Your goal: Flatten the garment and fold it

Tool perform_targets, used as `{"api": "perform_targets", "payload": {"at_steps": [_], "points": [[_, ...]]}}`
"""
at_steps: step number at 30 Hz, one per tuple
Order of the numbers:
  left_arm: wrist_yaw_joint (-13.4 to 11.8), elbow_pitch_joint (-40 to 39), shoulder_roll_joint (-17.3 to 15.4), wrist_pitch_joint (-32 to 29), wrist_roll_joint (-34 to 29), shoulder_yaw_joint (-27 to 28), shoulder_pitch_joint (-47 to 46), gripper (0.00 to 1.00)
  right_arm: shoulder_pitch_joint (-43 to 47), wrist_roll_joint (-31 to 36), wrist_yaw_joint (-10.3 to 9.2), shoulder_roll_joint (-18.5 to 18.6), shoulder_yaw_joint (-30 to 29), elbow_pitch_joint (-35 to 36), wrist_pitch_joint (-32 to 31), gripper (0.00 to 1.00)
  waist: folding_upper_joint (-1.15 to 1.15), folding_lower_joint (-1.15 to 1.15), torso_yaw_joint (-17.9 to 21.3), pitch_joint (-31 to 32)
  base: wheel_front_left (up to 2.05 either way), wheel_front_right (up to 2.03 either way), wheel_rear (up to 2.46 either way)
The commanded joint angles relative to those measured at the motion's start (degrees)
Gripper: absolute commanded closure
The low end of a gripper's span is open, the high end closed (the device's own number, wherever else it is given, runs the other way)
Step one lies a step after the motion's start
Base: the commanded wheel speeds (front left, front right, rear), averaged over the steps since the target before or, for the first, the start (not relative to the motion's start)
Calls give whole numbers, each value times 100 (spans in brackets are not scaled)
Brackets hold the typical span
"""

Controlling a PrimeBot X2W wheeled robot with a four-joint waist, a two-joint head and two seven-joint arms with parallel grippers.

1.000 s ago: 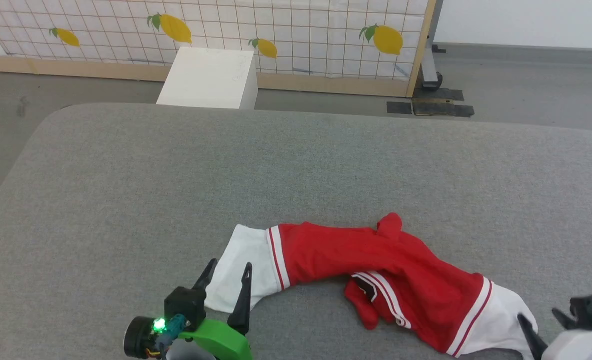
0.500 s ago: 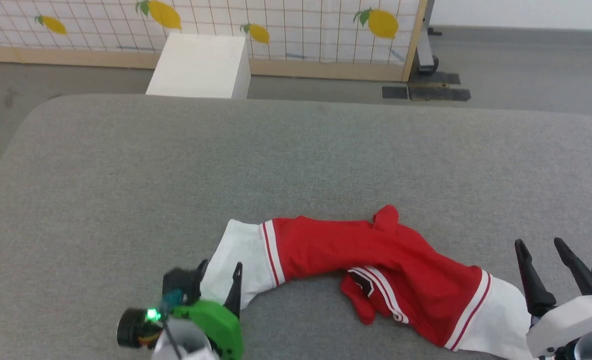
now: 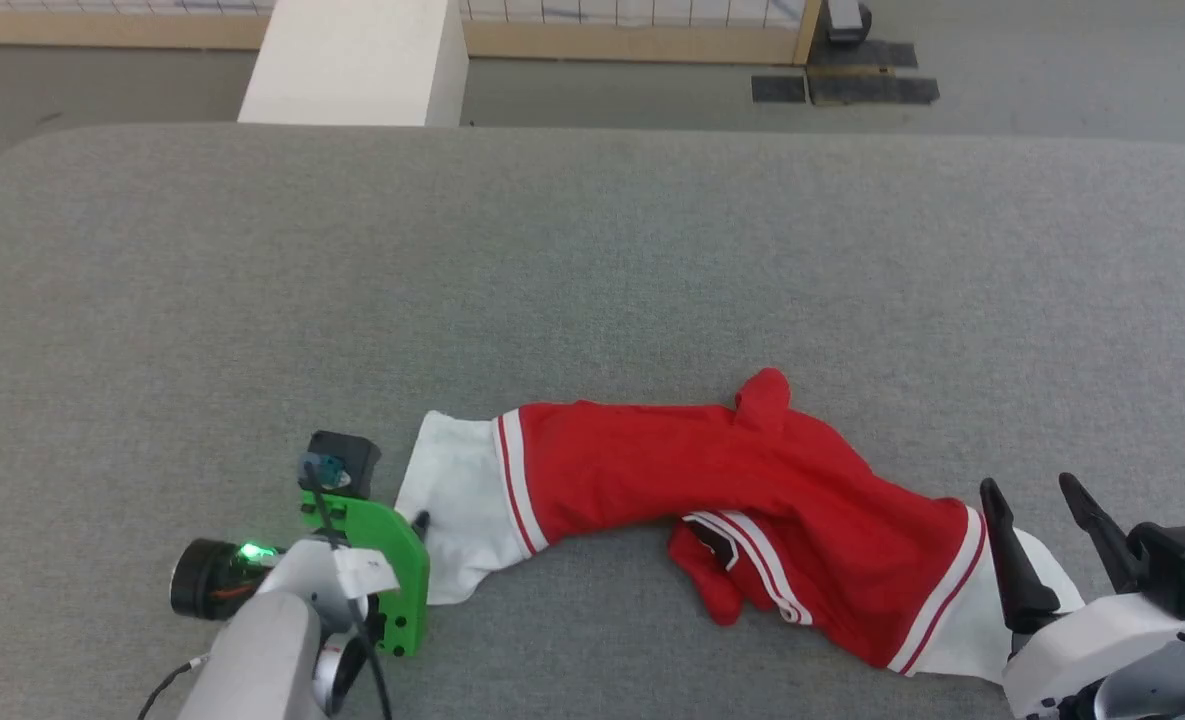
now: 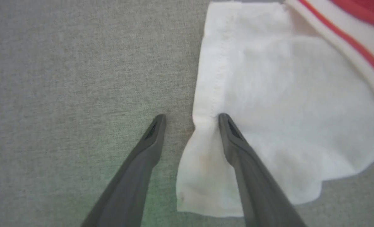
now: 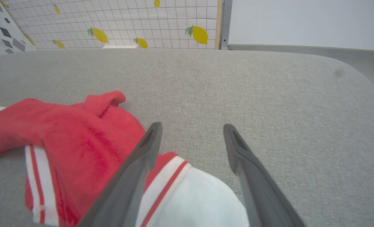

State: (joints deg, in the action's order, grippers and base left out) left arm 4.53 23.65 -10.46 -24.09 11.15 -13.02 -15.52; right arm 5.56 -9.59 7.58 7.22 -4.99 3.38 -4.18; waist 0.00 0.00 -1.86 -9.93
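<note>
Left jaws: parted and holding nothing, tips down at the tabletop point(image 4: 63, 63). 1 finger point(image 4: 142, 151) is over the grey cover and the other over the white sleeve point(image 4: 269, 94), so the stitched hem lies between them. Right jaws: spread wide and empty, poised over the other white sleeve point(image 5: 193, 201); they do not touch it. The garment point(image 3: 712, 480) lies on the robot's side of the tabletop, somewhat to the right. It is bunched into a narrow curved band running from 1 sleeve to the other, with the red body doubled over itself. A striped trim point(image 3: 752, 575) is tucked along its near side and a red lump point(image 3: 762, 392) stands up at its far side. Judgement: this is thin jersey, light and limp. It will drape, drag on the woven cover and slip out of a shallow pinch, and it holds no shape of its own. The best hold is on the 2 sleeve hems, where the edge is doubled, 1 per arm, then lift and draw apart to open the body. Room: the tabletop is bare beyond and to the left of the garment, leaving wide space to spread it away from the robot. The near edge is out of view, so the margin there cannot be judged. A white box point(image 3: 352, 60) stands beyond the far edge, well apart.
</note>
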Motion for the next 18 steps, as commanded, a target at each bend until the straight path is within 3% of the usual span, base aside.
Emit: {"api": "perform_targets", "payload": {"at_steps": [1, 3, 10, 13, 17, 18], "points": [[74, 143, 28, -17, 86, -82, 89, 100, -99, 50, -9, -19, 17, -41, 37, 0, 0, 0, 30, -75, 0, 0, 0], [47, 51, -13, 275, 140, 24, 34, 100, -110, 89, -9, -10, 14, -102, 13, 0, 0, 0, 2, -81, 0, 0, 0], [-626, -189, -27, 1612, 317, 762, 46, 100, -60, 109, -9, 31, -10, -225, -107, 0, 0, 0, -182, 57, 0, 0, 0], [-827, -229, -22, 1880, 391, 966, 236, 100, -31, 82, -9, 59, -19, -251, -228, 0, 0, 0, -291, 122, 0, 0, 0], [-819, -100, 23, 1780, 454, 917, 505, 100, 17, 46, -9, 139, 46, -313, -483, 0, 0, 0, -460, 184, 0, 0, 0], [-803, -57, 35, 1742, 458, 884, 545, 80, 10, 40, -9, 181, 93, -317, -538, 0, 0, 0, -496, 196, 0, 0, 0]]}}
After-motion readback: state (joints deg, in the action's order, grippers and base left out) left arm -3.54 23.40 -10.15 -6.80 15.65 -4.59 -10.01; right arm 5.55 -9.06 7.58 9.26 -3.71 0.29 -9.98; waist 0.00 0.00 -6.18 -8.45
